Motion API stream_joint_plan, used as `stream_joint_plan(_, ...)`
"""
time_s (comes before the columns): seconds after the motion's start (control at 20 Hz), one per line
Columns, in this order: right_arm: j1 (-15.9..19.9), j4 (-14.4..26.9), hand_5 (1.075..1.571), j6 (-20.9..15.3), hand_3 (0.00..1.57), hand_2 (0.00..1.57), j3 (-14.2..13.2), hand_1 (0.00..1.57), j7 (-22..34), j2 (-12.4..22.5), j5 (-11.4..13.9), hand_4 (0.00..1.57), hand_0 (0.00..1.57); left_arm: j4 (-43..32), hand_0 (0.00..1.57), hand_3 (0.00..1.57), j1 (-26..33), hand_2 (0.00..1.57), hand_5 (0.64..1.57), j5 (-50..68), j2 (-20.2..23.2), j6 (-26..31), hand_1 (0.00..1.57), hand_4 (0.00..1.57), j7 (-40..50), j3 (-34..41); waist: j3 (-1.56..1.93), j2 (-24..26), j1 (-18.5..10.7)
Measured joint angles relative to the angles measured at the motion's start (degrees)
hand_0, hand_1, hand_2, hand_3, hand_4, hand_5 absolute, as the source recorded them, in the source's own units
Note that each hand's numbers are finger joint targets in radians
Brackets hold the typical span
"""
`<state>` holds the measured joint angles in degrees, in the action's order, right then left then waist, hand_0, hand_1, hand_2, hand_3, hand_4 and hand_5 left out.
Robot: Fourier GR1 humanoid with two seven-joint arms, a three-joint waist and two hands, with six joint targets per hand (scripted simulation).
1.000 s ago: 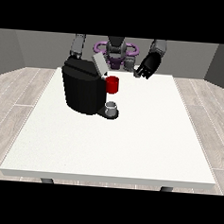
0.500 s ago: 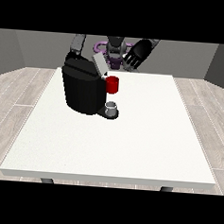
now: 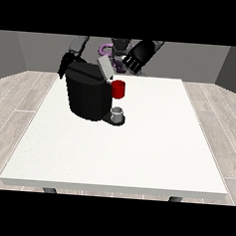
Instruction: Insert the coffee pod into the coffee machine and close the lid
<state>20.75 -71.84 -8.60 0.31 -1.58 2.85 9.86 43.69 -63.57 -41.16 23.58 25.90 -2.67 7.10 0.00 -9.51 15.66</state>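
The black coffee machine (image 3: 87, 95) stands on the white table (image 3: 137, 151), left of the middle. Its grey lid (image 3: 104, 69) is tilted up at the top. A red thing at the machine (image 3: 118, 89) sticks out of its front, and a grey thing (image 3: 118, 113) sits on the machine's base below it. The hand at the view's right (image 3: 137, 56) hangs just right of the raised lid and a little above it, fingers stretched down towards it, holding nothing. The hand at the view's left (image 3: 64, 66) is mostly hidden behind the machine's far corner.
The robot's torso (image 3: 115, 50) rises behind the table's far edge. The table's white surface spreads to the right of the machine and in front of it.
The hand at the view's right has swung left and slightly up, from beside the table's far right to close by the raised lid. The machine has not moved.
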Motion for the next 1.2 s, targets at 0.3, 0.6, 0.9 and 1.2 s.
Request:
stream_joint_plan(0.3,2.6,-2.7,1.571,-0.7,0.00,0.00,-0.4,0.00,2.6,0.2,0.3,0.00,0.00,-2.2,1.22,1.24,-2.9,1.29,1.571,-0.4,1.9,-0.7,1.22,0.49,-0.8,1.0,0.00,-3.1,1.9)
stream_joint_plan(0.6,3.9,-3.9,1.571,-0.8,0.00,0.00,-0.9,0.00,4.2,0.4,0.1,0.12,0.00,-4.0,1.19,1.23,-4.7,1.26,1.571,-0.9,2.2,-1.0,1.19,0.47,-1.3,1.1,0.00,-5.0,2.6)
stream_joint_plan(0.9,4.4,-1.6,1.571,-1.9,0.00,0.00,-2.6,0.00,2.6,1.1,0.2,0.16,0.00,-4.2,1.24,1.23,-6.3,1.28,1.571,-1.0,0.9,-0.3,1.24,0.42,-0.8,0.5,0.03,-6.4,1.1)
stream_joint_plan(1.2,5.2,-1.8,1.571,-1.8,0.00,0.00,-3.0,0.00,2.9,1.4,0.0,0.00,0.00,-5.4,1.20,1.20,-7.3,1.25,1.571,-1.3,1.2,-0.7,1.20,0.42,-1.5,0.6,0.01,-7.5,1.5)
